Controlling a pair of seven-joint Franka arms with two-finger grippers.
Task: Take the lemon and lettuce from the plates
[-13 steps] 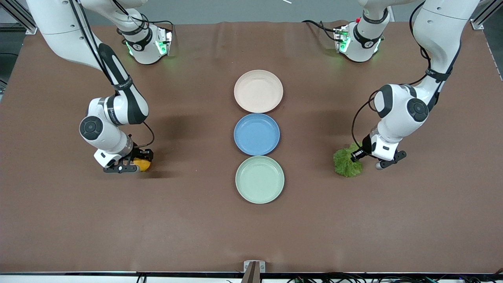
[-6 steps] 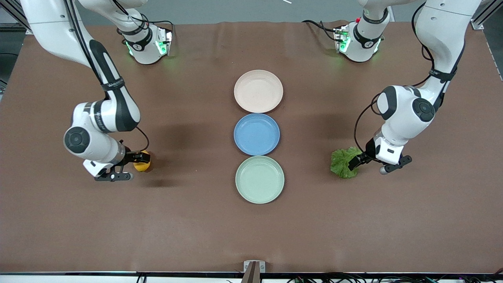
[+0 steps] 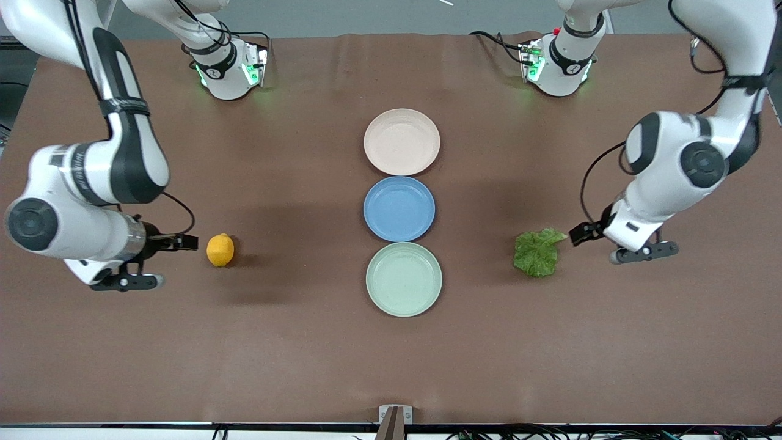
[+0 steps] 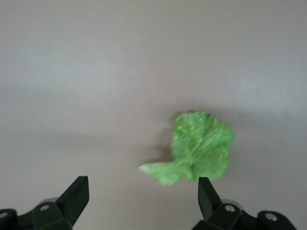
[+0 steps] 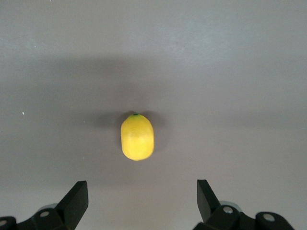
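Both items are now released. A second ago the right gripper [image 3: 146,261] was clamped on the small oval orange-yellow lemon [image 3: 220,250] and the left gripper [image 3: 623,242] on the flat crinkled bright green lettuce leaf [image 3: 537,251]; since then both have let go and pulled away toward their own ends of the brown table [image 3: 305,354].

Judgement: the picking looks finished. The pale beige-pink plate [image 3: 401,142], the pale mint green plate [image 3: 404,279] and the round blue plate [image 3: 399,208] between them hold nothing.

Right gripper: jaws spread wide, holding nothing, touching nothing. The lemon [image 5: 137,136] lies on the cloth just ahead of its fingertips [image 5: 76,195], clear of them.

Left gripper: jaws likewise wide apart and bare. The lettuce [image 4: 199,146] lies flat on the cloth just ahead of its fingertips [image 4: 207,191], stem end toward them, no contact.
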